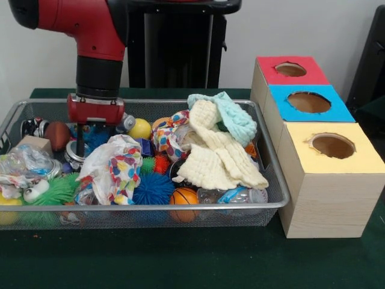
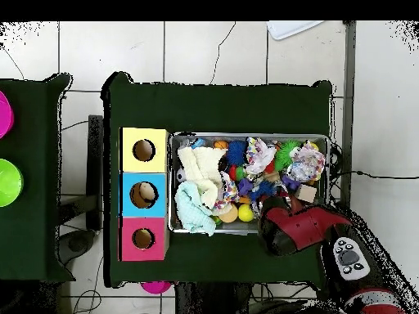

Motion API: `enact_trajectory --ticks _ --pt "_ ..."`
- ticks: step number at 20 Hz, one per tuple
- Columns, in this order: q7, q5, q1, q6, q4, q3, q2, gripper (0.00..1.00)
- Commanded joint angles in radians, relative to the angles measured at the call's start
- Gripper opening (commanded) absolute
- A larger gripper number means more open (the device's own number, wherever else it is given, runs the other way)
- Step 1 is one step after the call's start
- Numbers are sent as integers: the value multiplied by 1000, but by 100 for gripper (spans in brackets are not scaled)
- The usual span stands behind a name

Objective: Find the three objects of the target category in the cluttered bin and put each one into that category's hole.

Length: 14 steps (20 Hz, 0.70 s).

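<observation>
The wire mesh bin (image 1: pixel 180 206) stands on the green table, full of mixed toys and cloths; it also shows in the overhead view (image 2: pixel 250 136). My gripper (image 1: pixel 83 149) is lowered into the bin's left part, beside a white cloth with coloured dots (image 1: pixel 117 168) and above a round silver thing (image 1: pixel 73 155). It is open and holds nothing. Right of the bin stand three wooden boxes with round holes: red top (image 1: pixel 290 71), blue top (image 1: pixel 309 103), yellow top (image 1: pixel 334 149). In the overhead view the red arm (image 2: pixel 293 229) covers the gripper.
The bin holds a cream cloth (image 1: pixel 210 150), a teal cloth (image 1: pixel 233 115), a blue spiky ball (image 1: pixel 153 188), a small basketball (image 1: pixel 183 197), a yellow ball (image 1: pixel 140 128), a brown football (image 1: pixel 57 135), a green spiky toy (image 1: pixel 54 189) and a wooden block (image 1: pixel 34 144).
</observation>
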<state>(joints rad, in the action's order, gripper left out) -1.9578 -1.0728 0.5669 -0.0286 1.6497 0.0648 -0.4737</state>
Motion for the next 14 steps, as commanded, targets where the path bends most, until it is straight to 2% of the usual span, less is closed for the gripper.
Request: enact_trajectory --ticks 1,3,9,14 --pt "-61 -50 -55 -31 -180 -152 204 100" --pt "-67 -28 -93 -62 -208 -211 223 100" --pt "-48 24 -123 -121 -222 -261 240 100" --pt "-52 14 -65 -201 -194 -187 222 100"
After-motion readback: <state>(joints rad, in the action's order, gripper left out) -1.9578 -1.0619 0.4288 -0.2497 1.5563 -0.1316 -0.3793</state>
